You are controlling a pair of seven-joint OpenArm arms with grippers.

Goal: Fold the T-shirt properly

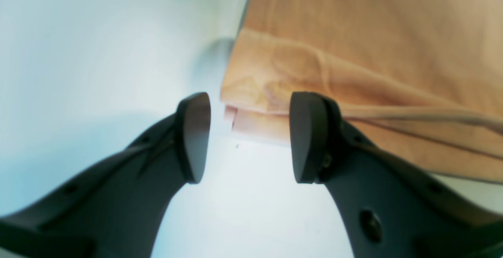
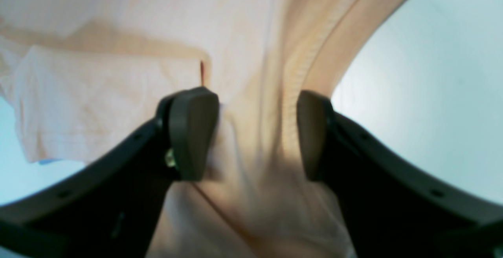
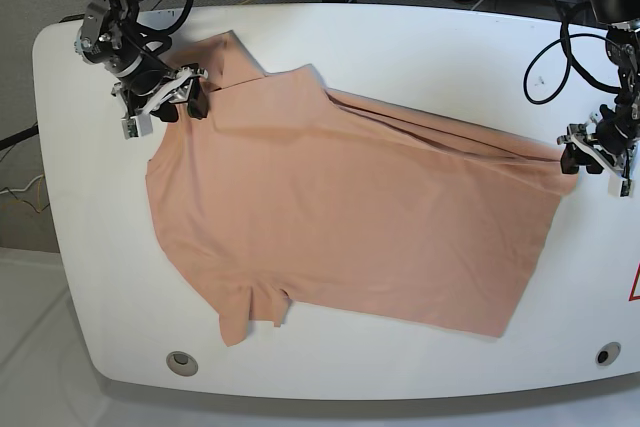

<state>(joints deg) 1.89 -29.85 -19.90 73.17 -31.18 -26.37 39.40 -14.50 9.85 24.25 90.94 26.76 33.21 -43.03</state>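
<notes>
The salmon T-shirt (image 3: 350, 217) lies spread out, slightly wrinkled, across the white table (image 3: 420, 47). At the shirt's far-left corner sits my right gripper (image 3: 190, 99). Its wrist view shows the right gripper (image 2: 257, 136) open, with its fingers straddling a raised ridge of T-shirt (image 2: 118, 93) fabric beside a ribbed hem, not pinching it. My left gripper (image 3: 570, 159) is at the shirt's right edge. In its own view the left gripper (image 1: 249, 136) is open just short of a layered corner of the T-shirt (image 1: 353, 53), with bare table between the pads.
Black cables (image 3: 560, 57) loop over the table's back right. Round holes sit near the front corners (image 3: 181, 362) (image 3: 606, 354). A red mark (image 3: 634, 287) shows at the right edge. Grey floor lies beyond the table's rounded left edge.
</notes>
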